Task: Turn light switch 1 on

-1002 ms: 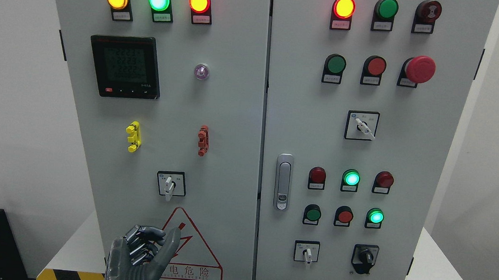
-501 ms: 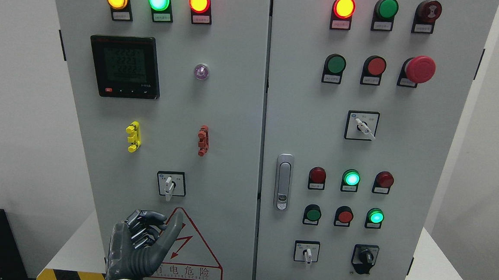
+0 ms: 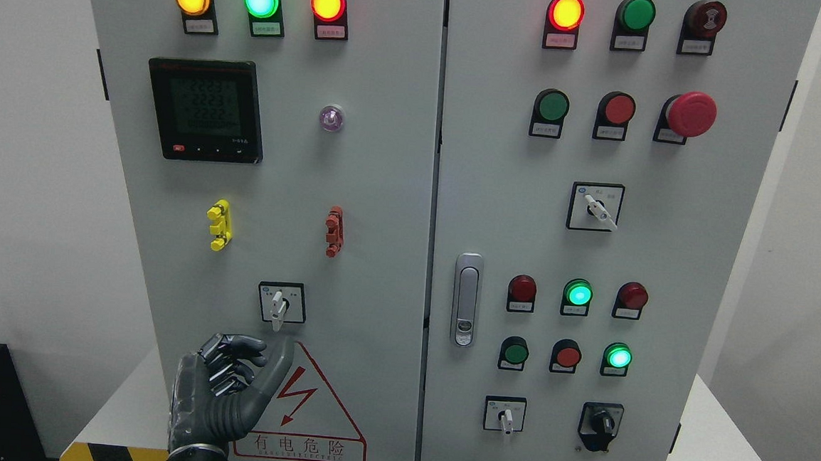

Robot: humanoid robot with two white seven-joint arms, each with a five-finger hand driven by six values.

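Compared with the earlier frames, the left hand (image 3: 226, 390) has risen along the cabinet's left door (image 3: 385, 186) and now sits closer beneath the rotary switch (image 3: 278, 304).

Location of the task's thing: the switch, taken here to be light switch 1, lies just above the hand's thumb tip. Its white lever points straight down inside a black square bezel. The labels beside it are too small to read.

Step in hand: approach. No contact with the lever is visible; a small gap separates the thumb tip from the lower end of the lever. The next move, judged from this position, calls for a short further rise, then bringing thumb and a finger to either side of the lever and rotating it off the vertical. The turn direction cannot be determined from the pictures.

Hand state: the four fingers (image 3: 231, 362) are curled loosely toward the palm, and the thumb (image 3: 275, 368) is extended upward. The hand grasps nothing and overlaps the upper left corner of the red warning triangle (image 3: 307, 402).

Surroundings: up and to the left of the hand is a yellow clip (image 3: 219, 224); up and to its right, a red clip (image 3: 335, 231). The right hand is not in view.
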